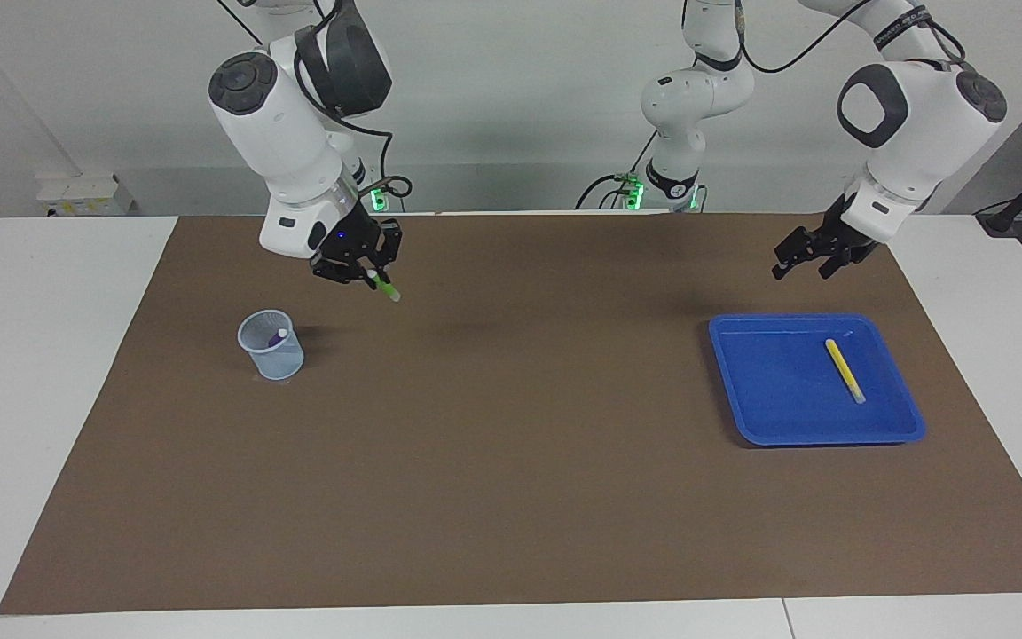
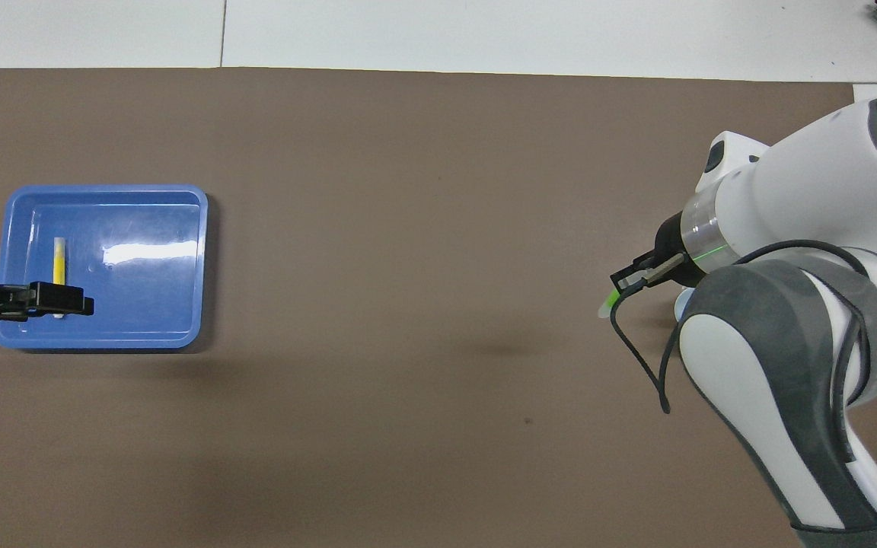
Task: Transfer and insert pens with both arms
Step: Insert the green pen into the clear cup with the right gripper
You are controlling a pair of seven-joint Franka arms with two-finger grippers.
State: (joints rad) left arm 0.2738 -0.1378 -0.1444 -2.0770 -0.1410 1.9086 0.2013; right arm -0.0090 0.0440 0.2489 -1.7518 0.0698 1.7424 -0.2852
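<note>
Slim green marker pen (image 1: 385, 289) held tilted aloft; yellow one (image 1: 845, 370) flat in tray; purple one (image 1: 279, 336) in cup.

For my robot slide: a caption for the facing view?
Right gripper carries the green pen toward the cup; yellow pen waits.

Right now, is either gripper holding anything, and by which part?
The right gripper holds the green pen by its upper end. The left gripper is open, holding nothing.
</note>
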